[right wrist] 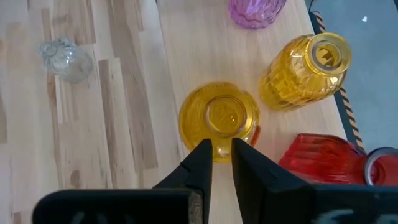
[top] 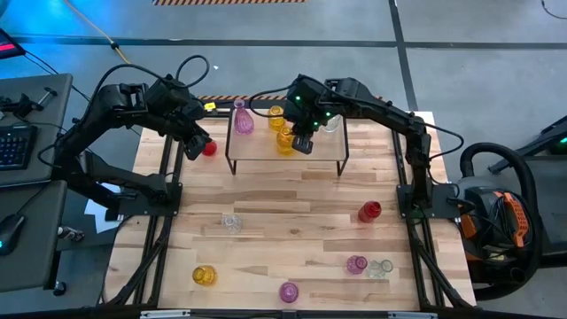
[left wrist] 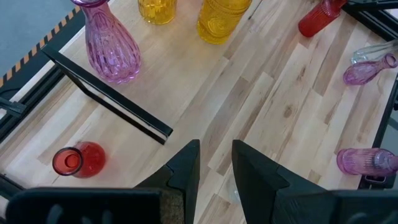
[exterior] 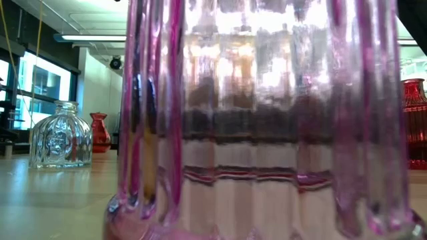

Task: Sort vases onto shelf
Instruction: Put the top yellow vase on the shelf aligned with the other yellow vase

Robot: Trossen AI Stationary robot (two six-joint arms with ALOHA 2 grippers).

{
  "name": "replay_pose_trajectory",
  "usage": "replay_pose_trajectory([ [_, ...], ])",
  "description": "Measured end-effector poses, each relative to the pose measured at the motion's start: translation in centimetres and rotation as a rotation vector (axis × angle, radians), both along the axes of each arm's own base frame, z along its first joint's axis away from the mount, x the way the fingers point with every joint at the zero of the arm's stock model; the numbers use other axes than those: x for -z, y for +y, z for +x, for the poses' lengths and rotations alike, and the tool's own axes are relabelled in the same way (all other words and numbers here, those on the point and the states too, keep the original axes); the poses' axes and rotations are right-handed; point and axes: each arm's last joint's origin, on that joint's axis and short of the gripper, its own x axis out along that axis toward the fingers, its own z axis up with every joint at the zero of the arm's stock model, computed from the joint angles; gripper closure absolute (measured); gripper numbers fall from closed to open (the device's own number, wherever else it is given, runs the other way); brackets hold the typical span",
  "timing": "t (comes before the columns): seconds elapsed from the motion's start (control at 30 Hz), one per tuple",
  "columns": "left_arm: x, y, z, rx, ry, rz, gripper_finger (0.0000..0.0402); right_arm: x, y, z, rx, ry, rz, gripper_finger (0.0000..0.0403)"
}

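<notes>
The black-framed shelf [top: 319,152] stands at the table's far middle. On it stand a pink vase [top: 241,120], two yellow vases [top: 275,115] [top: 284,140] and a clear one [top: 330,124]. My right gripper [right wrist: 222,148] is open by a narrow gap. It hangs over the shelf, its tips above the edge of the nearer yellow vase [right wrist: 219,118], beside the other yellow vase [right wrist: 305,71] and a red vase [right wrist: 326,160]. My left gripper [left wrist: 216,163] is open, left of the shelf, over bare wood. A red vase [left wrist: 78,160] [top: 209,148] stands on the table beside it.
Loose on the table are a red vase [top: 369,211], a clear one [top: 231,221], a yellow one [top: 205,276], two pink ones [top: 289,291] [top: 356,264] and another clear one [top: 381,268]. A pink vase [exterior: 267,120] fills the low view.
</notes>
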Motion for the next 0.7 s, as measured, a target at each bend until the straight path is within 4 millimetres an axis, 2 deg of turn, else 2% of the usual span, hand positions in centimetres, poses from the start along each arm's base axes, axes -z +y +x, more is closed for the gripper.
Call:
replay_pose_trajectory([
  [0.23,0.0,0.0,0.0,0.000,0.001,0.000,0.0316,-0.1,-0.1,0.1,0.001,-0.011,-0.012,0.0363],
  [0.7,0.0,0.0,0.0,0.000,0.000,0.000,0.0316,1.3,-0.5,1.0,0.008,-0.028,-0.005,0.0363],
])
